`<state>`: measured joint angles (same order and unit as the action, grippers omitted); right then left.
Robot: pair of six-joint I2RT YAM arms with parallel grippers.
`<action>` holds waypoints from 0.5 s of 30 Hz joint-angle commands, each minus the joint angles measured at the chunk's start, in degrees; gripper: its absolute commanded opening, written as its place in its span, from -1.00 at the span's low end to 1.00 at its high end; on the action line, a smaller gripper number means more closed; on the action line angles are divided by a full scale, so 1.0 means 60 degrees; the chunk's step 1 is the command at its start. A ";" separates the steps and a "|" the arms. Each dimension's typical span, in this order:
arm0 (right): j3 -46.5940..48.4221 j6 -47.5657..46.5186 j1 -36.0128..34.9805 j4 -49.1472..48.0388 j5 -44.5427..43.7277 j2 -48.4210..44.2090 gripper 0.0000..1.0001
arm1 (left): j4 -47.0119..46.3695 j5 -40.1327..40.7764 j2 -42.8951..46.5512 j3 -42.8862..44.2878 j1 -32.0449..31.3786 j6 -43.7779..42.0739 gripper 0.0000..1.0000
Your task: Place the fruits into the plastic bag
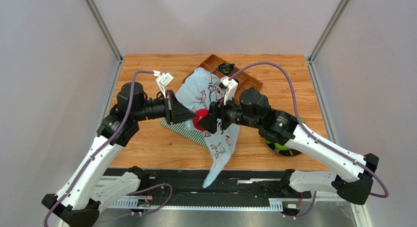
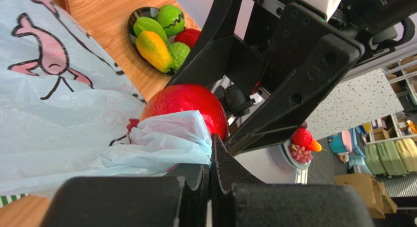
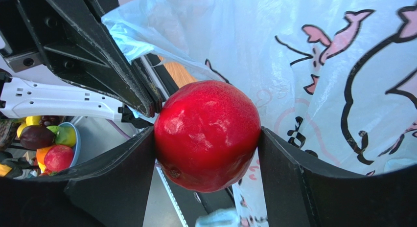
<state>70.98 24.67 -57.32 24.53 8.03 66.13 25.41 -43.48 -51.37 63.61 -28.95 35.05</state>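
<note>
The pale-blue plastic bag (image 1: 215,119) with pink-and-black cartoon print hangs lifted over the table's middle. My left gripper (image 1: 190,114) is shut on its bunched edge (image 2: 169,139). My right gripper (image 1: 204,123) is shut on a red round fruit (image 3: 208,134), held right beside the pinched bag edge; the fruit shows in the top view (image 1: 199,115) and the left wrist view (image 2: 188,103). Several more fruits, green ones, a yellow-orange one and a red one, lie on a black plate (image 2: 139,14), which is mostly hidden under my right arm in the top view (image 1: 280,147).
A green-and-white striped cloth (image 1: 188,131) lies under the bag. A brown compartment tray (image 1: 242,78) with a dark item in it stands at the back. Grey walls close in both sides. The bag's tail hangs over the table's front edge (image 1: 211,178).
</note>
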 commanded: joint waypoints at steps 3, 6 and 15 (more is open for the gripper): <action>0.0050 0.0050 -0.0700 -0.1452 0.0009 -0.0356 -0.62 | -0.0119 0.0186 -0.0109 0.0399 -0.0038 -0.0157 -1.00; 0.0152 -0.0228 -0.0847 -0.1394 0.0082 -0.0533 -0.62 | -0.0045 0.0274 -0.0139 0.0413 -0.0038 -0.0231 -1.00; 0.0094 -0.1181 -0.2149 -0.1028 -0.0108 -0.0416 -0.65 | 0.0159 0.0509 -0.0153 0.0677 -0.0038 -0.0436 -1.00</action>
<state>70.54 21.19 -66.74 22.26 7.81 64.40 25.80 -41.54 -52.23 64.73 -28.97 34.15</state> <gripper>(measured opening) 0.721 0.008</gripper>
